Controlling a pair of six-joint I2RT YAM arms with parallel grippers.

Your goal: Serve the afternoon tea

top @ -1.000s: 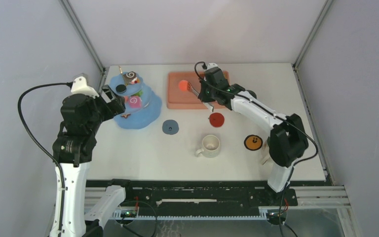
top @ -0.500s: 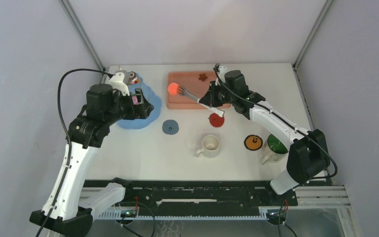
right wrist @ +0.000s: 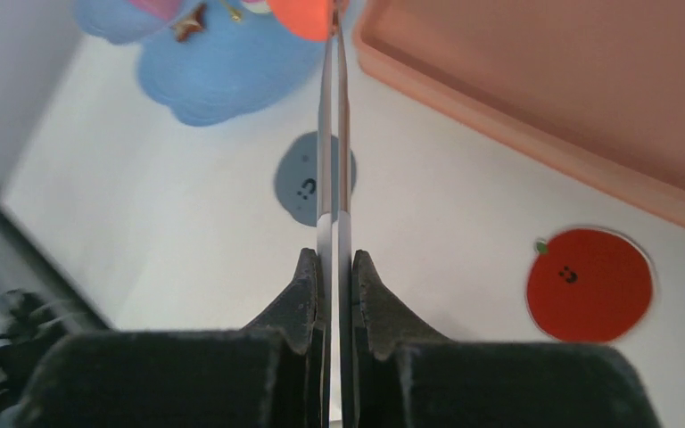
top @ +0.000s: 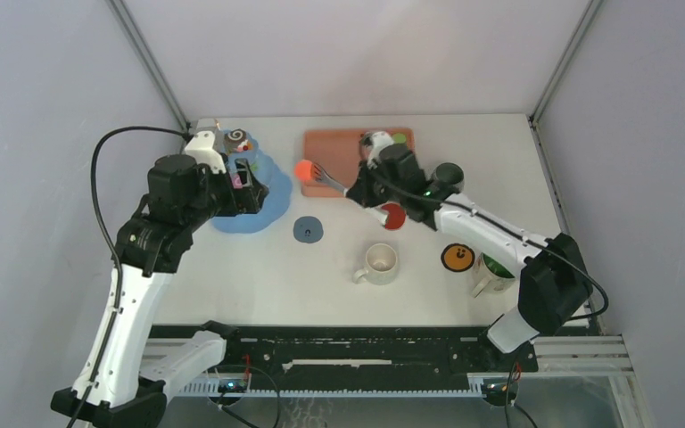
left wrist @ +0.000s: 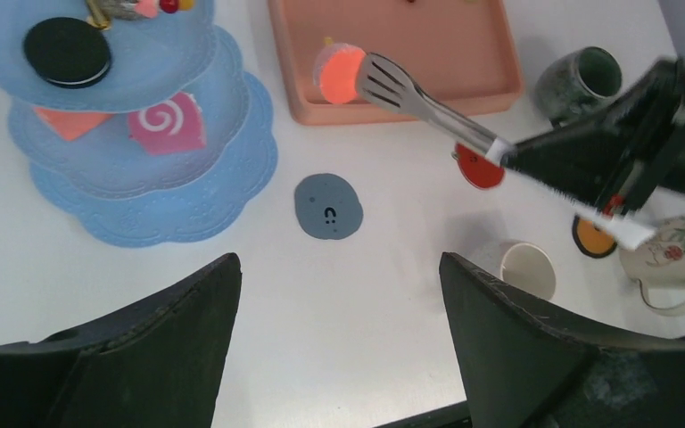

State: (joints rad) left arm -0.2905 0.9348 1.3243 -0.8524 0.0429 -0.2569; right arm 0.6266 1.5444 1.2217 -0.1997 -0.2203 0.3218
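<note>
My right gripper (top: 358, 191) (right wrist: 334, 260) is shut on the handles of the thin metal tongs (left wrist: 428, 94). The tongs' tips pinch an orange pastry (top: 304, 168) (left wrist: 339, 73) (right wrist: 301, 16) in the air at the pink tray's left edge, right of the blue tiered tower (top: 268, 194) (left wrist: 169, 205). The tower carries a black cookie (left wrist: 67, 53), a pink swirl roll (left wrist: 165, 125) and an orange wedge (left wrist: 67, 120). Open and holding nothing, my left gripper (top: 251, 185) (left wrist: 339, 260) hangs high over the tower's right side. The cream mug (top: 380, 262), green mug (top: 495, 267) and grey mug (top: 449, 174) stand upright.
The salmon-pink tray (top: 339, 152) (right wrist: 544, 89) lies at the back centre with small pieces at its far edge. On the table lie three flat coasters: blue-grey (top: 307, 230), red (top: 392, 217) and orange-black (top: 457, 257). My right arm stretches across the table's right half.
My right gripper has carried the tongs and orange pastry leftward, from over the tray to its left edge. The left arm has swung rightward over the tower.
</note>
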